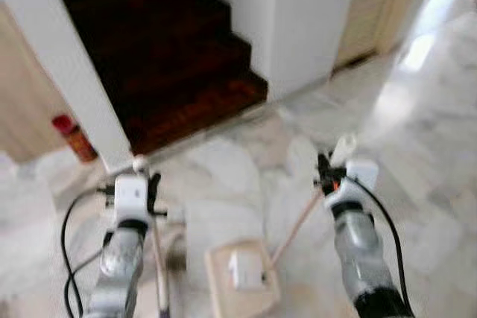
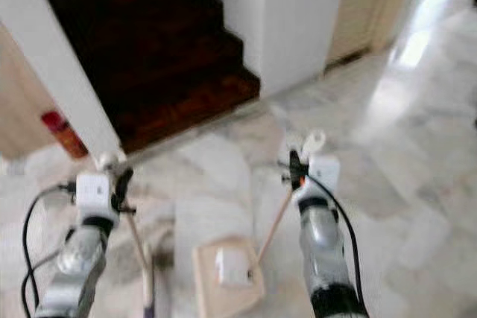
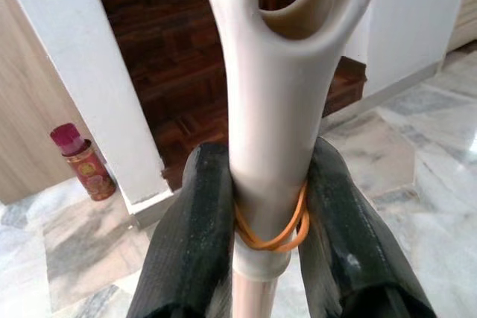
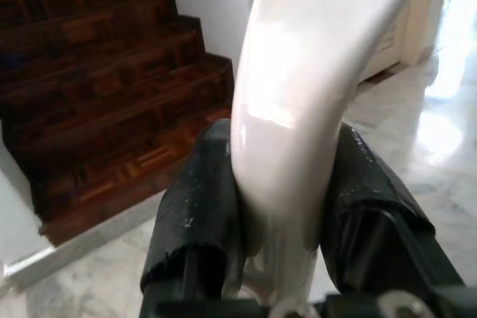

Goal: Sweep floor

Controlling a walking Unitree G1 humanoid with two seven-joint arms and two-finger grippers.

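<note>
My left gripper (image 1: 141, 178) is shut on the cream broom handle (image 3: 279, 72), which has a hanging hole at its top and an orange rubber band (image 3: 272, 232) between my fingers. The broom's thin stick (image 1: 158, 255) runs down to the marble floor. My right gripper (image 1: 333, 170) is shut on the white top of the dustpan handle (image 4: 298, 87). Its slim shaft (image 1: 297, 227) slants down to the cream dustpan (image 1: 240, 277), which lies on the floor between my arms. The broom's head is hidden at the lower frame edge.
Dark wooden stairs (image 1: 171, 57) rise straight ahead between a white post (image 1: 71, 72) and a white wall block (image 1: 298, 20). A red-capped can (image 1: 74, 138) stands left of the post. A louvred door (image 1: 373, 5) is at the right, with bright marble floor (image 1: 425, 109) beside it.
</note>
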